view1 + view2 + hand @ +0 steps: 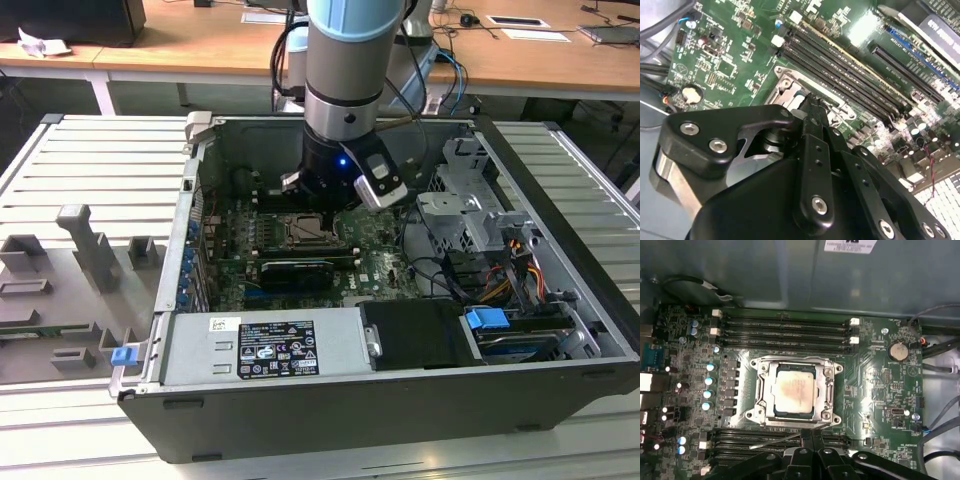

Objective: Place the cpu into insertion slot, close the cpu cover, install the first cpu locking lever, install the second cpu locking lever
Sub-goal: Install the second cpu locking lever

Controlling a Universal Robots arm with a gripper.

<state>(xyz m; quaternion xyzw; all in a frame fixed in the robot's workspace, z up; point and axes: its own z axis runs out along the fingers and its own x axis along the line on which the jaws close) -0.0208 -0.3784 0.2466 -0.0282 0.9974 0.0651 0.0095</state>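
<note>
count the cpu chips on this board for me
1. The cpu sits mid-board on the green motherboard, framed by the silvery cpu cover; the arm may hide more.

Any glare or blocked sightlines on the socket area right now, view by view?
First wrist view: even light, the cpu seated under the cpu cover, sharp and unobstructed. Second wrist view: a bright glare patch on the board beside the memory slots, and the gripper body hides most of the socket. Exterior view: the arm shadows and partly hides the insertion slot.
</note>
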